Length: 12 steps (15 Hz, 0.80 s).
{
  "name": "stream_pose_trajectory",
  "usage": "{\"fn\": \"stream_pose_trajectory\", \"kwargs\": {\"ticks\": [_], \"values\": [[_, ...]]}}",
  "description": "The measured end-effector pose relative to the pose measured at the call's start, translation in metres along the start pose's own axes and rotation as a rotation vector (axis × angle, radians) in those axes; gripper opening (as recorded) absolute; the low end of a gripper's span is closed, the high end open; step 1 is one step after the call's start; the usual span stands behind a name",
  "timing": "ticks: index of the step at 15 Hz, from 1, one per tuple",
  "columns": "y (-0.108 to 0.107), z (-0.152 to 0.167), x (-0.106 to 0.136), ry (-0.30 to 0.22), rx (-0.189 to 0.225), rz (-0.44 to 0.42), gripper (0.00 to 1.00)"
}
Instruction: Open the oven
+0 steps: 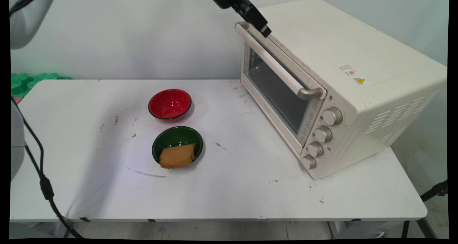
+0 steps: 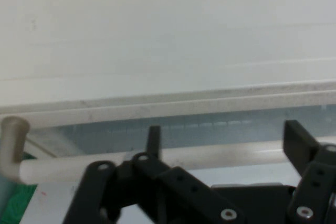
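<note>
A cream toaster oven [image 1: 361,58] stands on the right of the table with its glass door shut. My gripper [image 1: 265,30] comes down from the top edge and hangs at the far end of the door's handle bar [image 1: 275,64], just above the door's top edge. In the hand view my gripper [image 2: 226,142] is open, and the handle bar [image 2: 79,165] runs across between and behind the two fingers [image 2: 297,141]. I cannot tell whether they touch the bar. Nothing is held.
An empty red bowl [image 1: 169,103] sits mid-table. Nearer the front, a green bowl [image 1: 177,137] holds a brown slice of bread [image 1: 178,156]. Four knobs [image 1: 323,133] line the oven's front right side. Black cables [image 1: 39,172] hang at the left.
</note>
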Motion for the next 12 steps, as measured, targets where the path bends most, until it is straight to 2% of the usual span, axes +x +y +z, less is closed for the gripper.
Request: {"fn": "stream_pose_trajectory", "kwargs": {"ticks": [1,12], "values": [[0.001,0.003,0.001,-0.005,-0.003,0.009,0.0],[0.015,0.031,0.008,-0.056,-0.026,0.077,0.0]]}}
